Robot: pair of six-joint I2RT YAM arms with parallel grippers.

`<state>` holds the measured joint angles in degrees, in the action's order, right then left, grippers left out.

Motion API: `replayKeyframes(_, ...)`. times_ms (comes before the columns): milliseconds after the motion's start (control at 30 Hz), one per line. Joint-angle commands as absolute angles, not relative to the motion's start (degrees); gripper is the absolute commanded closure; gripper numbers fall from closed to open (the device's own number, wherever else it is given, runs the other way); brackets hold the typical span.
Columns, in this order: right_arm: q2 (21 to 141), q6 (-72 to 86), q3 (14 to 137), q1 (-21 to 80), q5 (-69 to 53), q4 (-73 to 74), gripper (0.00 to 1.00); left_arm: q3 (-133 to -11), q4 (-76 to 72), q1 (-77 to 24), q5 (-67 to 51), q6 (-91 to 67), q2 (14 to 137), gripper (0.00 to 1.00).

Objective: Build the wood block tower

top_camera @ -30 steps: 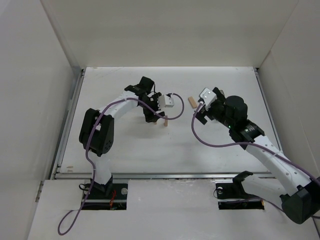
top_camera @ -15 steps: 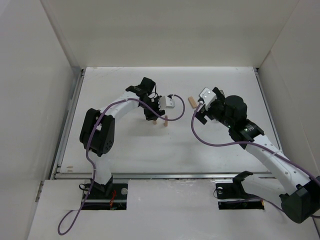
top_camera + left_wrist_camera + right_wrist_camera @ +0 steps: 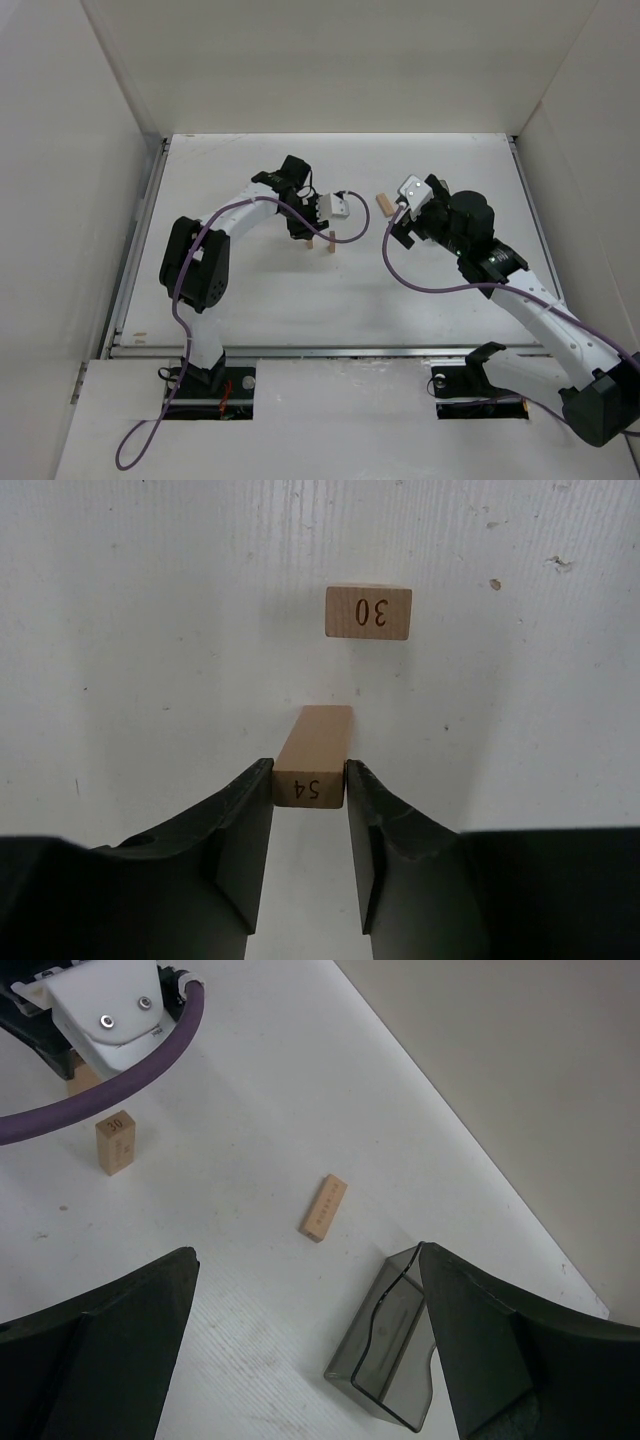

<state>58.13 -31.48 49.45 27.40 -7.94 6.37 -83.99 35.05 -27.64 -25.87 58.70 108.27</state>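
Top view: at frame centre the left gripper (image 3: pixel 311 236) sits beside upright block 30 (image 3: pixel 331 243), with a flat plank (image 3: pixel 383 204) to the upper right. Left wrist view: its jaws pinch the block marked 54 (image 3: pixel 312 765). Right wrist view: the right gripper (image 3: pixel 307 1260) gapes, holding nothing. At lower right, the dark translucent container (image 3: pixel 385 1355) shows only table (image 3: pixel 250 1300) through its walls.
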Motion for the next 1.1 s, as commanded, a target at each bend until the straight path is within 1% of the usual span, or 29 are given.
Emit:
replayKeyframes(0, 56.87, -31.29, 52.21, 27.07, -8.17, 4.65, 0.03, -84.73, 36.30, -27.60, -27.25, 59.24, 108.80, 0.69)
replayKeyframes(100, 56.87, -31.29, 52.21, 27.07, -7.65, 4.66, 0.03, -84.73, 36.30, -27.60, -27.77, 59.76, 108.81, 0.73)
replayKeyframes(267, 56.34, -31.29, 52.21, 27.07, -7.65, 4.66, 0.03, -84.73, 39.45, -27.60, -29.00, 62.74, 108.81, 0.83)
replayKeyframes(533, 56.34, -31.29, 52.21, 27.07, -7.65, 4.66, 0.03, -85.25, 42.97, -27.60, -30.67, 64.69, 108.81, 0.84)
replayKeyframes(867, 56.34, -31.29, 52.21, 27.07, -7.12, 4.66, 0.03, -84.73, 40.53, -27.60, -30.68, 62.23, 108.81, 0.84)
replayKeyframes(967, 56.34, -31.29, 52.21, 27.07, -7.12, 4.66, 0.03, -84.73, 39.90, -28.12, -30.67, 61.70, 108.81, 0.82)
replayKeyframes(1067, 56.34, -31.29, 52.21, 27.07, -7.12, 4.66, 0.03, -84.20, 39.90, -28.12, -30.67, 61.09, 108.81, 0.82)
